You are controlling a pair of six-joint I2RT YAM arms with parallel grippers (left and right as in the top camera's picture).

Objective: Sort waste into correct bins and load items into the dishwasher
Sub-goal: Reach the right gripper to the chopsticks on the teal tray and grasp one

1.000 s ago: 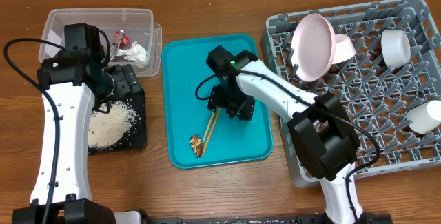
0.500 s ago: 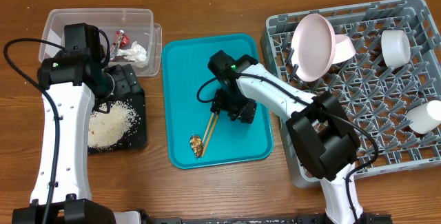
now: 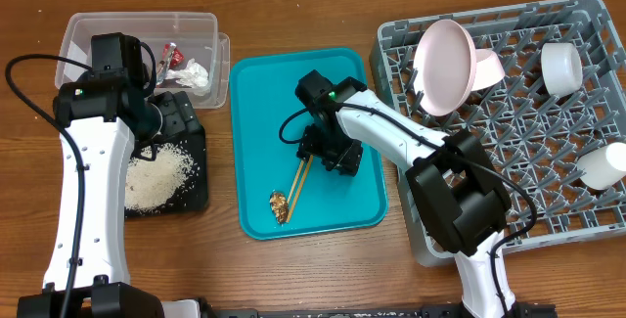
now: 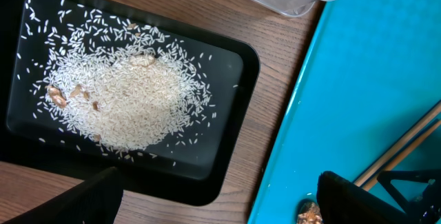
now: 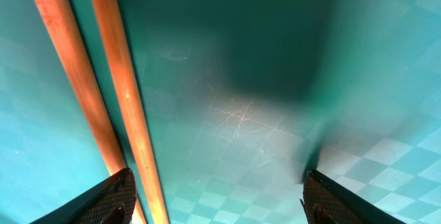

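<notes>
Chopsticks (image 5: 127, 93) are smooth wood, the teal tray (image 5: 275, 79) glossy plastic

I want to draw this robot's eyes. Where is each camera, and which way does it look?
Overhead: fixed above the table, looking straight down at teal tray, dish rack, left arm and right arm.
Left wrist: on the left arm, facing down at rice in the black tray; left gripper fingertips show.
Right wrist: close above the teal tray, facing down at the chopsticks; right gripper fingertips show.
Shared: all three views show the chopsticks.
</notes>
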